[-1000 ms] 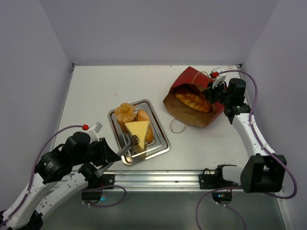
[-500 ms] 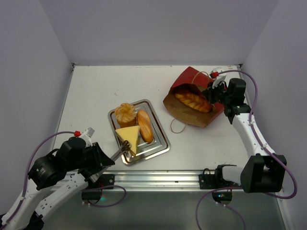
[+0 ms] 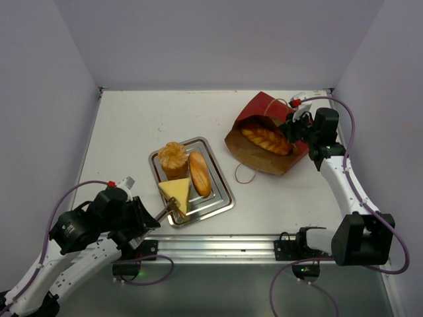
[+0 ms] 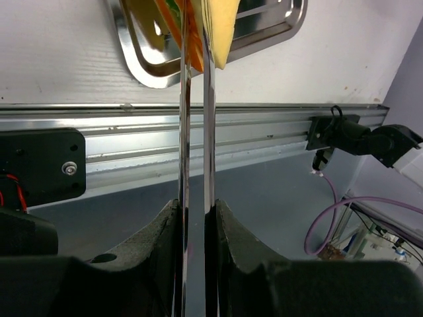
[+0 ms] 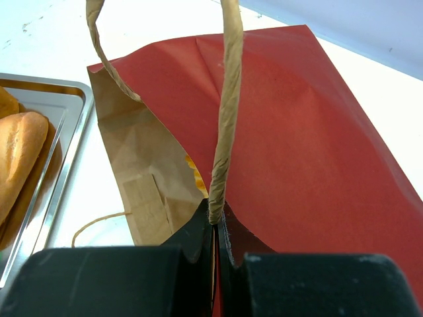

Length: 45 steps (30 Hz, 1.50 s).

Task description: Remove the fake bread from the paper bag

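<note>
The paper bag (image 3: 264,109) lies on its side at the right, mouth toward the tray, and a braided loaf (image 3: 267,140) of fake bread shows inside it. My right gripper (image 3: 291,125) is shut on the bag's string handle (image 5: 225,119), holding the mouth up. On the metal tray (image 3: 225,198) lie a round roll (image 3: 173,156), a long loaf (image 3: 199,174) and a pale yellow wedge (image 3: 176,191). My left gripper (image 3: 149,218) is shut on steel tongs (image 4: 196,132), whose tips pinch the wedge (image 4: 223,26) at the tray's near edge.
An aluminium rail (image 3: 218,246) runs along the table's near edge, just below the tray. Grey walls close in the left, back and right sides. The bag's second handle (image 3: 243,173) lies loose on the table between bag and tray.
The left arm has drawn back toward the near left, dragging the wedge in the tongs off the long loaf toward the tray's near-left part. The right arm and bag have stayed still.
</note>
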{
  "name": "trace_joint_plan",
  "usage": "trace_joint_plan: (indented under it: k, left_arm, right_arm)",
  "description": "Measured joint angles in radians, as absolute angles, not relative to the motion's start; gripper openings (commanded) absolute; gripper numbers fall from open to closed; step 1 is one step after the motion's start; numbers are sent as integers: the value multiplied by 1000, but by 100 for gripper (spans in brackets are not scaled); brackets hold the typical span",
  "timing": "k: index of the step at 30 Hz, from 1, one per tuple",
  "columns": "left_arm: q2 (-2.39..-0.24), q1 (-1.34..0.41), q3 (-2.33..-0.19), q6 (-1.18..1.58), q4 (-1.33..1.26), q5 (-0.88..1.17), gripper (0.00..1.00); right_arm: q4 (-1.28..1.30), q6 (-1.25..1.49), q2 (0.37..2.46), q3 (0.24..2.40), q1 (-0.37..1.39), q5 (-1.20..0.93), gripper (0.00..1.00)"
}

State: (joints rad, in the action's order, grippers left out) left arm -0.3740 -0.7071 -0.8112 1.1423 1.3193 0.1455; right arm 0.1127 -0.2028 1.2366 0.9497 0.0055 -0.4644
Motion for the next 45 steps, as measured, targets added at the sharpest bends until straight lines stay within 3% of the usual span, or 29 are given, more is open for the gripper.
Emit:
trace_joint_plan:
  k: [4, 11, 23, 45]
  left_arm:
    - [-381, -707, -764, 1143, 1302, 147, 0]
    - [-387, -707, -739, 1145, 1293, 147, 21]
    - [-387, -707, -748, 1168, 1301, 143, 45]
    - [-443, -707, -932, 1150, 1317, 136, 45]
  right_arm:
    - [113, -203, 1237, 950, -5, -468, 0]
    - [113, -203, 1235, 950, -21, -468, 0]
    - [113, -203, 1235, 950, -21, -468, 0]
    - [113, -203, 1235, 950, -21, -468, 0]
